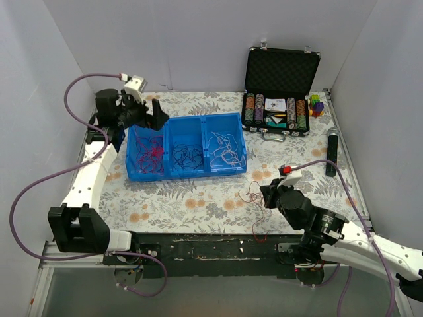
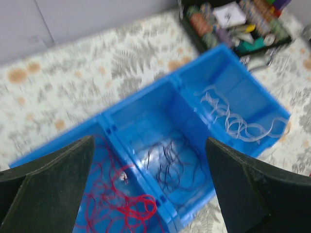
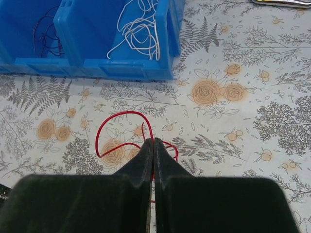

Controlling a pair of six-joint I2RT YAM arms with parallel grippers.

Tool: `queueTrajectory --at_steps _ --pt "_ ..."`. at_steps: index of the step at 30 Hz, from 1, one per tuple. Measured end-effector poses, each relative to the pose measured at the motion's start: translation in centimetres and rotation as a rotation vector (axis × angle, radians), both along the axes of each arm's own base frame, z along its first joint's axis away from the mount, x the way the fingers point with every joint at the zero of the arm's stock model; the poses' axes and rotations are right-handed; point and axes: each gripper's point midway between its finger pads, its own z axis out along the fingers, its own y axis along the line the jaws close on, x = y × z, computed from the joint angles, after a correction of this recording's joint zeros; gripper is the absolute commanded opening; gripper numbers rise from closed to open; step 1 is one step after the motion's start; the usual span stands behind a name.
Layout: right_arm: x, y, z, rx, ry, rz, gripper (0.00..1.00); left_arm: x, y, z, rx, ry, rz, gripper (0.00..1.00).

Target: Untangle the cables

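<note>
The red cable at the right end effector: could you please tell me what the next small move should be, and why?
Probably open the right end effector, letting go of the red cable. Its fingers appear closed on the cable, whose loop lies loose on the cloth, short of the blue bin, whose left compartment holds the other red cables.

Bright, even, diffuse light throughout, with faint shadows. Beyond the wide-spread left gripper (image 2: 149, 141), the blue bins (image 2: 104, 119) smear with motion blur. Ahead of the right gripper (image 3: 153, 141), the red cable (image 3: 119, 115) pinched at its tips and the floral tablecloth (image 3: 228, 92) look sharp.
</note>
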Motion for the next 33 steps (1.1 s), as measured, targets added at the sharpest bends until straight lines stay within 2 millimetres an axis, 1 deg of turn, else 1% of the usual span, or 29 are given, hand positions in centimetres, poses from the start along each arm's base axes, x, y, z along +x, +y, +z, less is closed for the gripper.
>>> queueTrajectory --at_steps 2,4,6,7,8,9,11,12,14,17,18,20,21,22,23,24,26,27,29,31,33 --pt "0.0 0.2 -0.2 -0.008 0.004 0.011 0.01 -0.6 0.3 -3.9 0.025 0.094 0.016 0.98" --pt "-0.1 0.4 -0.2 -0.009 0.004 0.021 0.01 -0.9 1.5 -8.2 0.067 0.171 0.087 0.98" --pt "-0.1 0.4 -0.1 -0.006 0.003 0.025 0.01 -1.6 2.6 -11.0 0.092 0.222 0.108 0.98" --pt "-0.1 0.5 0.0 -0.002 0.0 0.026 0.01 -2.1 3.4 -12.4 0.133 0.244 0.107 0.98" --pt "-0.1 0.5 0.1 0.0 -0.002 0.029 0.01 -2.1 4.1 -13.1 0.165 0.243 0.122 0.98" --pt "-0.1 0.6 0.1 -0.001 -0.003 0.03 0.01 -2.2 4.3 -13.4 0.186 0.23 0.13 0.98" --pt "-0.1 0.7 0.0 -0.009 -0.002 0.035 0.01 -2.2 3.9 -13.2 0.195 0.188 0.145 0.98" --pt "-0.1 0.7 -0.1 -0.014 -0.001 0.038 0.01 -2.0 3.6 -12.2 0.182 0.143 0.158 0.98" --pt "-0.1 1.1 -0.1 -0.016 -0.001 0.05 0.01 -1.9 3.2 -10.0 0.143 0.074 0.175 0.98" --pt "-0.1 1.9 -0.1 -0.019 -0.007 0.086 0.01 -2.1 2.7 -6.0 0.052 -0.027 0.187 0.98" --pt "-0.2 2.4 0.1 -0.017 -0.014 0.111 0.05 -2.4 2.4 -4.7 0.017 -0.06 0.184 0.98" --pt "-0.3 3.5 0.6 -0.007 -0.032 0.159 0.29 -2.9 2.0 -3.6 -0.028 -0.093 0.174 0.98" --pt "-0.3 4.3 0.9 0.002 -0.044 0.19 0.4 -3.2 1.8 -3.4 -0.047 -0.099 0.169 0.98" --pt "-0.3 5.3 1.2 0.01 -0.056 0.227 0.48 -3.5 1.6 -3.4 -0.062 -0.098 0.164 0.98" --pt "-0.4 6.2 1.4 0.01 -0.063 0.265 0.52 -3.7 1.5 -3.5 -0.075 -0.094 0.16 0.98" --pt "-0.4 7.3 1.7 0.005 -0.07 0.303 0.61 -3.8 1.3 -3.7 -0.083 -0.085 0.155 0.98" --pt "-0.4 9.7 2.5 -0.002 -0.077 0.381 0.82 -3.9 1.2 -4.1 -0.091 -0.071 0.152 0.98" --pt "-0.4 11.0 2.9 -0.006 -0.082 0.419 0.85 -3.9 1.2 -4.3 -0.095 -0.066 0.153 0.98" --pt "-0.4 13.1 4.1 0.002 -0.105 0.485 0.86 -3.9 1.2 -4.2 -0.097 -0.068 0.154 0.98" --pt "-0.6 14.3 4.9 0.015 -0.131 0.532 0.87 -3.8 1.2 -4.0 -0.099 -0.083 0.153 0.98" --pt "-1.0 15.0 5.6 0.036 -0.158 0.569 0.87 -3.8 1.2 -4.0 -0.1 -0.093 0.153 0.98"
